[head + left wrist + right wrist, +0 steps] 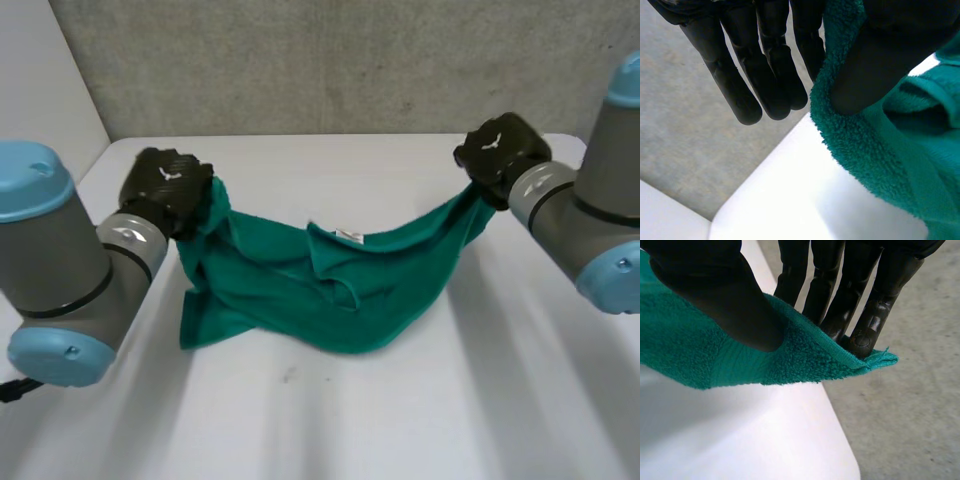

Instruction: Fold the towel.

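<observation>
While left hand [168, 180], right hand [497, 150] pinch ends, green towel [330, 290] sags, rumpled.

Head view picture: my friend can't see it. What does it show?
A green towel hangs stretched between two robot arms, sagging in the middle over a white table. The left robot hand grips one end and the right robot hand grips the other.

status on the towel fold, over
Left hand pinching green terry towel at one end. Right hand pinching a corner. Towel sags between them over white table. Nothing in the way.
</observation>
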Controlling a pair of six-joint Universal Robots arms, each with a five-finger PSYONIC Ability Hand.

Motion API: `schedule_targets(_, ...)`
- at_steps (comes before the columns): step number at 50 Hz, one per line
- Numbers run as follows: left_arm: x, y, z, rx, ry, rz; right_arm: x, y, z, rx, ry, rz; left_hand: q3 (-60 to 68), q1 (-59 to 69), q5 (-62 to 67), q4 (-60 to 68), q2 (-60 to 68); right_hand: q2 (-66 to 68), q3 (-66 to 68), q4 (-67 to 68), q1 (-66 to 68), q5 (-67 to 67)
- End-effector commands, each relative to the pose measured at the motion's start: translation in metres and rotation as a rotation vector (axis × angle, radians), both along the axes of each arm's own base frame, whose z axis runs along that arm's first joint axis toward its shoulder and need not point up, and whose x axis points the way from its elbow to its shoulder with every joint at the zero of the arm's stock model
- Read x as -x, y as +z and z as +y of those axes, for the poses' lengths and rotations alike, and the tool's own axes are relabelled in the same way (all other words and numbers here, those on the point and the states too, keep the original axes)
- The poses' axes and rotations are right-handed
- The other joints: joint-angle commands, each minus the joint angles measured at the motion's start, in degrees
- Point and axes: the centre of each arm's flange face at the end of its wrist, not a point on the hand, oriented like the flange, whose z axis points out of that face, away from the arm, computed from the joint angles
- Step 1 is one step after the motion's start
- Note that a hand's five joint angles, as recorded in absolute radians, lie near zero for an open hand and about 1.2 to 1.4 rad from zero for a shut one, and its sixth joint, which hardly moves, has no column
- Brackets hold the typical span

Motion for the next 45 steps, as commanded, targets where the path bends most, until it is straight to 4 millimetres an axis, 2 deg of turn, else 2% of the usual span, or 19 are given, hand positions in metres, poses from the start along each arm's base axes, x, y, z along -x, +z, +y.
schedule_targets(1,0.02,0.016,-0.038,0.095,-0.016,0.033,-0.02,-0.005,-0.028,0.053,0.008,-0.024,11.77,16.6,14.98,11.54,11.58,13.22,12.61,11.94,23.89,13.59)
schedule_targets(3,0.023,0.025,-0.043,0.126,-0.017,0.047,-0.02,0.01,-0.042,0.125,-0.013,-0.048,11.77,16.6,14.98,11.54,11.58,13.22,12.61,11.94,23.89,13.59)
schedule_targets(4,0.029,0.06,-0.06,0.239,-0.01,0.097,-0.021,0.02,-0.048,0.171,-0.025,-0.065,11.77,16.6,14.98,11.54,11.58,13.22,12.61,11.94,23.89,13.59)
schedule_targets(6,0.032,0.1,-0.071,0.362,-0.001,0.151,-0.023,0.06,-0.064,0.345,-0.075,-0.136,11.77,16.6,14.98,11.54,11.58,13.22,12.61,11.94,23.89,13.59)
schedule_targets(7,0.032,0.115,-0.073,0.405,-0.002,0.171,-0.022,0.088,-0.071,0.463,-0.105,-0.19,11.77,16.6,14.98,11.54,11.58,13.22,12.61,11.94,23.89,13.59)
schedule_targets(8,0.032,0.128,-0.074,0.443,0.0,0.187,-0.022,0.101,-0.073,0.519,-0.114,-0.221,11.77,16.6,14.98,11.54,11.58,13.22,12.61,11.94,23.89,13.59)
schedule_targets(9,0.029,0.154,-0.075,0.522,0.008,0.221,-0.021,0.121,-0.075,0.61,-0.127,-0.278,11.77,16.6,14.98,11.54,11.58,13.22,12.61,11.94,23.89,13.59)
schedule_targets(13,0.017,0.18,-0.078,0.613,0.036,0.264,-0.022,0.14,-0.074,0.74,-0.133,-0.35,11.77,16.6,14.98,11.54,11.58,13.22,12.61,11.94,23.89,13.59)
schedule_targets(15,0.014,0.185,-0.074,0.626,0.039,0.273,-0.021,0.141,-0.069,0.739,-0.13,-0.35,11.77,16.6,14.98,11.54,11.58,13.22,12.61,11.94,23.89,13.59)
schedule_targets(16,0.014,0.183,-0.073,0.615,0.039,0.272,-0.019,0.139,-0.067,0.724,-0.128,-0.34,11.77,16.6,14.98,11.54,11.58,13.22,12.61,11.94,23.89,13.59)
schedule_targets(20,0.012,0.145,-0.073,0.505,0.032,0.25,-0.015,0.106,-0.055,0.604,-0.112,-0.289,11.77,16.6,14.98,11.54,11.58,13.22,12.61,11.94,23.89,13.59)
schedule_targets(21,0.012,0.129,-0.072,0.459,0.031,0.242,-0.014,0.085,-0.053,0.541,-0.105,-0.262,11.77,16.6,14.98,11.54,11.58,13.22,12.61,11.94,23.89,13.59)
schedule_targets(24,0.011,0.108,-0.069,0.398,0.031,0.233,-0.013,0.048,-0.046,0.427,-0.093,-0.202,11.77,16.6,14.98,11.54,11.58,13.22,12.61,11.94,23.89,13.59)
schedule_targets(25,0.011,0.094,-0.067,0.358,0.029,0.222,-0.009,0.024,-0.041,0.345,-0.094,-0.165,11.77,16.6,14.98,11.54,11.58,13.22,12.61,11.94,23.89,13.59)
schedule_targets(29,0.012,0.069,-0.059,0.281,0.022,0.203,0.0,-0.021,-0.019,0.144,-0.098,-0.081,11.77,16.6,14.98,11.54,11.58,13.22,12.61,11.94,23.89,13.59)
schedule_targets(32,0.013,0.061,-0.055,0.254,0.018,0.199,0.01,-0.048,-0.003,-0.002,-0.106,-0.017,11.77,16.6,14.98,11.54,11.58,13.22,12.61,11.94,23.89,13.59)
schedule_targets(39,0.022,0.063,-0.039,0.237,-0.017,0.224,0.025,-0.073,0.022,-0.231,-0.119,0.072,11.77,16.6,14.98,11.54,11.58,13.22,12.61,11.94,23.89,13.59)
schedule_targets(43,0.027,0.059,-0.028,0.218,-0.04,0.219,0.027,-0.077,0.032,-0.315,-0.104,0.094,11.77,16.6,14.98,11.54,11.58,-0.13,-0.75,-1.41,10.54,0.23)
schedule_targets(45,0.032,0.06,-0.018,0.21,-0.061,0.218,0.028,-0.072,0.039,-0.353,-0.082,0.097,11.77,16.6,14.98,11.54,11.58,-13.25,-13.87,-14.53,-2.58,-12.88)
